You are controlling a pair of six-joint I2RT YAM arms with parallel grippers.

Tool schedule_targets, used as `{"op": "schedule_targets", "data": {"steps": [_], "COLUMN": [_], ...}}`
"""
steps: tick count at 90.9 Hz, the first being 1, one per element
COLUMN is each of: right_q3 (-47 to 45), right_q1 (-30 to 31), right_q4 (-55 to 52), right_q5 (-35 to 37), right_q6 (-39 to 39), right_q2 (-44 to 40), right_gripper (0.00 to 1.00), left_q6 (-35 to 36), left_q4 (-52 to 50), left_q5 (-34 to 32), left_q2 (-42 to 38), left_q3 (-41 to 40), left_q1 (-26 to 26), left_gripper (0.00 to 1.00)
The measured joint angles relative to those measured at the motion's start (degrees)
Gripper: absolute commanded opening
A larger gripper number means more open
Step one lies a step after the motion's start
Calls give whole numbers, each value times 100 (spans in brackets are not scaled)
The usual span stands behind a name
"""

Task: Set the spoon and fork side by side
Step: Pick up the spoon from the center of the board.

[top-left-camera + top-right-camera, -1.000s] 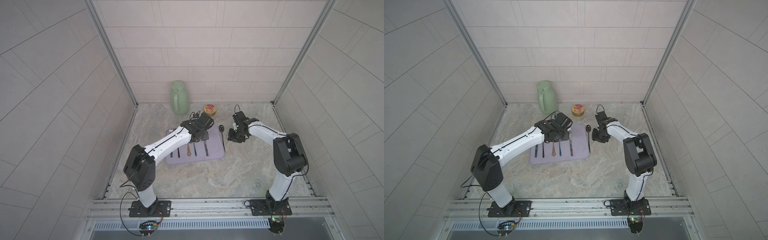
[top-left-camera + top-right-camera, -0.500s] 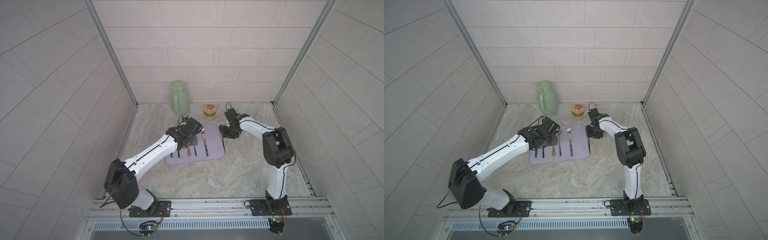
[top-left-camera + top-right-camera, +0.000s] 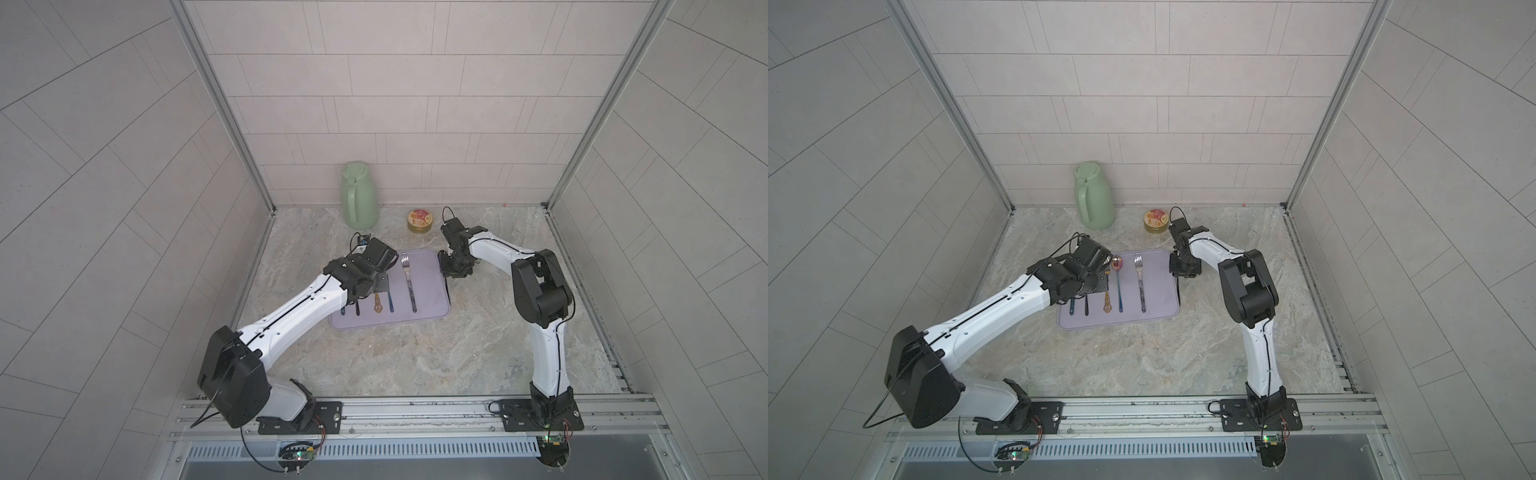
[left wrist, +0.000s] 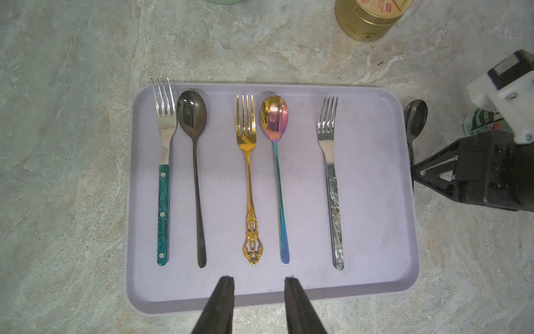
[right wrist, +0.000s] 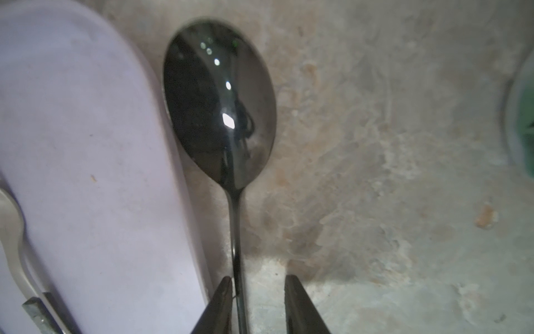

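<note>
**Tray and contents.** A lilac tray [image 4: 375,202] on the counter [image 4: 57,144] holds five utensils in parallel: teal-handled fork [image 4: 163,202], dark spoon [image 4: 196,173], gold fork [image 4: 248,162], iridescent spoon [image 4: 277,162] and, set apart, grey-handled fork [image 4: 332,179].

**Loose spoon.** A loose black spoon [image 5: 222,101] lies on the counter just beside the tray edge nearest that fork.

**Grippers.** The right gripper [image 5: 258,279] straddles the loose spoon's handle. Its jaws are parted, with the handle close against one finger [image 5: 222,303] and a gap at the other, so it is not clamped. The left gripper [image 4: 260,279], parted and empty, hangs over the tray's handle-end edge.

**Views.** In both top views the left arm [image 3: 299,307] covers the heads of the teal-handled fork and dark spoon, and the right gripper covers the loose spoon's bowl. The wrist views show these.
</note>
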Motion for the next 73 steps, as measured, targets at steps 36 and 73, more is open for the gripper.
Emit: {"op": "schedule_targets", "data": {"steps": [36, 73], "right_q3": [122, -83], "right_q1": [37, -35], "right_q4": [-153, -140], "right_q5": [184, 313], "right_q6": [-87, -501], "right_q2": [92, -15], "right_gripper": [25, 1], "left_q6": [42, 96], "left_q4": [13, 24], "left_q5": [9, 96], "left_q2": [-13, -50], "left_q3": [0, 0], "left_q1": [31, 31], "left_gripper": [32, 31]}}
